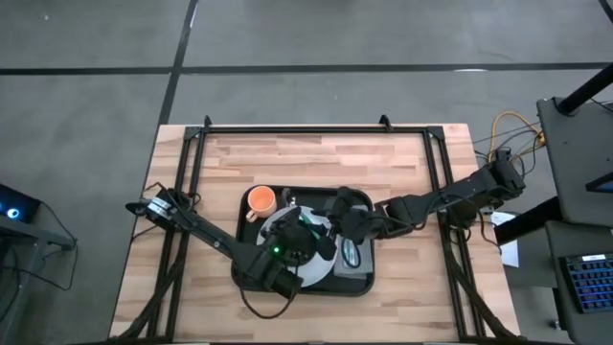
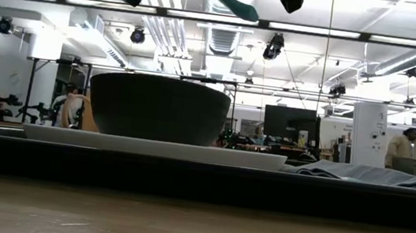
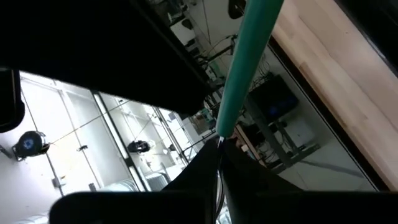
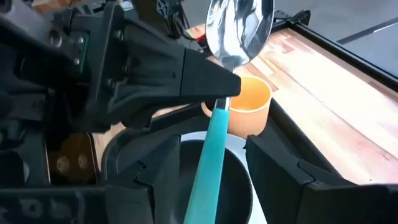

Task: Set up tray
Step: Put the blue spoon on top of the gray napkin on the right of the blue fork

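The black tray (image 1: 356,285) lies centre-table in the high view. The right wrist view shows the left gripper (image 4: 219,93) clamped on a teal-handled spoon (image 4: 239,28) above the bowl (image 4: 233,186), the right gripper (image 4: 211,180) parted around its handle.

Grey floor (image 1: 316,34) with dark seam lines around the wooden table (image 1: 316,153). Beyond it: open workshop, ceiling strip lights (image 2: 377,38), hanging black lamps (image 2: 274,47), dark monitor (image 2: 288,122).

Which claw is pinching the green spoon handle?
The left claw. It is shut on the teal spoon, while the right claw stands open beside it over the tray.
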Tool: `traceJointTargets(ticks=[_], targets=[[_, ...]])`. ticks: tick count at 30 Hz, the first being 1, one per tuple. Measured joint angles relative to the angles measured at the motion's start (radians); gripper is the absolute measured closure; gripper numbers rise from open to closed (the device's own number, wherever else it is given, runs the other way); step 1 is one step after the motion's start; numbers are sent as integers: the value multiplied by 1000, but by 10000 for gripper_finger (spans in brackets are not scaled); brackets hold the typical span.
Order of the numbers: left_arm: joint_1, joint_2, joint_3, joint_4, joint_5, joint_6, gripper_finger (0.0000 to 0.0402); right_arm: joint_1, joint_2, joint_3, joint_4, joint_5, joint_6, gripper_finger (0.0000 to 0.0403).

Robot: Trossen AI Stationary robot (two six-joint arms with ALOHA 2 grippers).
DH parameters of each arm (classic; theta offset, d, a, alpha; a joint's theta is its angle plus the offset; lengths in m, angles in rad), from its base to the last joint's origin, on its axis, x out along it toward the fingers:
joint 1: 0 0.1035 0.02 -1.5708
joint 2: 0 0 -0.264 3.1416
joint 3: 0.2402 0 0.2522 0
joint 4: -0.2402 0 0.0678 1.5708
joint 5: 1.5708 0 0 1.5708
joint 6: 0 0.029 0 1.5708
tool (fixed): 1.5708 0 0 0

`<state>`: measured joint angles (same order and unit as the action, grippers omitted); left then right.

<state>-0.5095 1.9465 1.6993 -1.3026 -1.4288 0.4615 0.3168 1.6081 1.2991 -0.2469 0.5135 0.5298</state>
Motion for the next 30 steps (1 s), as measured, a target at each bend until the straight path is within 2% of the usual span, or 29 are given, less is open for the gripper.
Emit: traceJointTargets(ticks=[8,14,18,22,28,30], targets=[[5,0,0,49,-34,35,401,-7,0,0,-1,-20,-2,231],[6,0,0,169,-44,119,402,-15,0,0,-1,-24,-6,239],[6,0,1,182,-45,146,402,-18,0,0,-1,-24,-6,250],[6,0,1,184,-45,147,402,-20,0,0,-2,-56,-4,284],[6,0,1,196,-47,148,401,-31,0,0,-6,-69,-4,368],[6,0,1,198,-47,148,401,-31,0,0,-6,-66,-4,371]])
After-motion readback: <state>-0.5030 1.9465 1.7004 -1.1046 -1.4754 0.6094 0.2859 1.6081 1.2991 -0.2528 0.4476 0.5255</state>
